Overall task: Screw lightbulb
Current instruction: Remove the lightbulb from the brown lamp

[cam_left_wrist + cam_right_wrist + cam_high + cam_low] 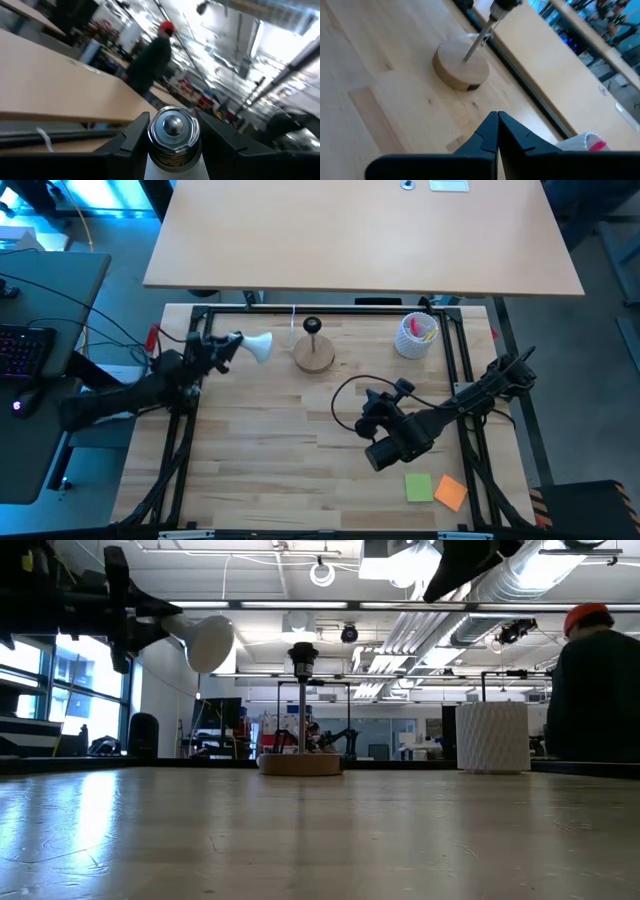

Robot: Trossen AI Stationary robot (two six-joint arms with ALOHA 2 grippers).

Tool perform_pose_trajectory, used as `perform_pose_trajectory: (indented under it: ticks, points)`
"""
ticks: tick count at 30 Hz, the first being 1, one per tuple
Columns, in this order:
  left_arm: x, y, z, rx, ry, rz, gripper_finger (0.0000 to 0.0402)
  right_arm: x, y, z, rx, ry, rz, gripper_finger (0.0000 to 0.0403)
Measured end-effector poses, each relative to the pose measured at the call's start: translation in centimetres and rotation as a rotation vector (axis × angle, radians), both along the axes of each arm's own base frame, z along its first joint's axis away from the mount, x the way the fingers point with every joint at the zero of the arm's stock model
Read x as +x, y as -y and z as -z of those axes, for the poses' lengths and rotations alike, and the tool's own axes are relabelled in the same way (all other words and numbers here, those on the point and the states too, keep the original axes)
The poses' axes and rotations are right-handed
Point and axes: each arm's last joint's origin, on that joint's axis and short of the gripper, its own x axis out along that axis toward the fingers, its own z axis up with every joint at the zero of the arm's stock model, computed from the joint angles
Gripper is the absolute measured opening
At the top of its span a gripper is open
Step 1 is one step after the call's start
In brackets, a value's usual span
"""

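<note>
My left gripper (226, 346) is at the far left of the table, well above it, shut on the white lightbulb (258, 346). In the low view the bulb (205, 640) reaches toward the round wooden stand (300, 762), whose black socket (302, 655) tops a thin post. The globe is a short way left of the socket, at about its height. My right gripper (372, 408) is shut and empty over the table's middle right, pointing at the stand (462, 65). My left gripper (171, 117) pinches the bulb's narrow end between its two fingers (132, 135), one on each side of the metal screw base (172, 150). The fingers lie level, coming from the table's left. The bulb is lifted clear, globe (210, 645) beyond the fingertips and slanting slightly down.
A white ribbed cup (417, 335) with coloured contents stands at the far right. Green (418, 486) and orange (452, 492) paper squares lie near the front right. Black frame rails (180, 430) edge the table. A person (598, 680) in a red cap is behind it.
</note>
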Motion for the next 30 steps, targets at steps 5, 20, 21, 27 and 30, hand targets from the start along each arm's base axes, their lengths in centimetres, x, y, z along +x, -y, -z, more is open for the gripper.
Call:
perform_pose_trajectory:
  ticks: [5,20,21,27,30]
  points:
    - [1.1,1.3,0.1,0.059,-0.031,0.085,0.0133,-0.1,0.0,0.1,0.03,-0.03,-0.002,0.0]
    - [4.0,2.1,2.8,0.079,-0.294,0.275,0.0133,-0.4,0.5,0.2,0.089,0.003,0.074,0.0]
    - [4.2,2.1,3.1,0.075,-0.314,0.283,0.0133,-0.4,0.5,0.2,0.097,0.013,0.081,0.0]
    - [5.3,2.3,4.2,0.111,-0.392,0.287,0.0133,0.2,0.7,0.2,0.144,0.085,0.116,0.0]
    - [5.8,2.2,4.6,0.12,-0.409,0.269,0.0135,0.6,1.1,0.3,0.181,0.091,0.133,0.0]
